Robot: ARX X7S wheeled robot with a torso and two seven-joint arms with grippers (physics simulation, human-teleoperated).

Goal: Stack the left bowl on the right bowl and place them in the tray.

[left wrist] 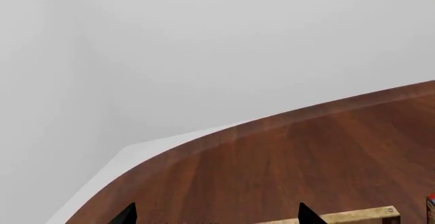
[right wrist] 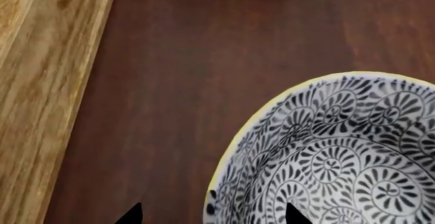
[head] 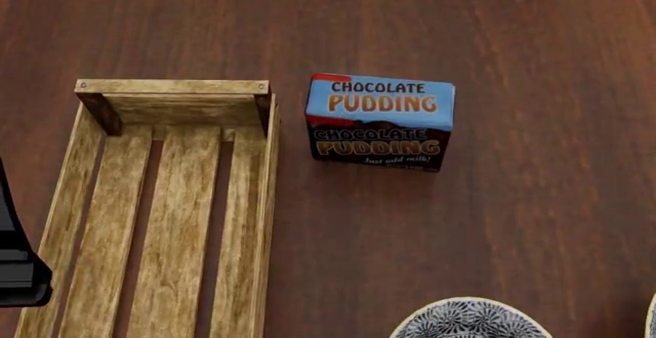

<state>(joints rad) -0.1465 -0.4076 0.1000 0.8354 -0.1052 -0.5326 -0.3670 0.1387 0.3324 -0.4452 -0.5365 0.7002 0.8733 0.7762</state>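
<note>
The right gripper, jaws parted, is held just over the left bowl's rim, beside the tray

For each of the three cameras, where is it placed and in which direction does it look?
Head: high, looking down at the tray, pudding box, bowl; dark arm part at left edge.
Left wrist: near the left tool, facing across the table to the wall.
Right wrist: above the bowl; right tool tips show.
Shared: tray, bowl.
</note>
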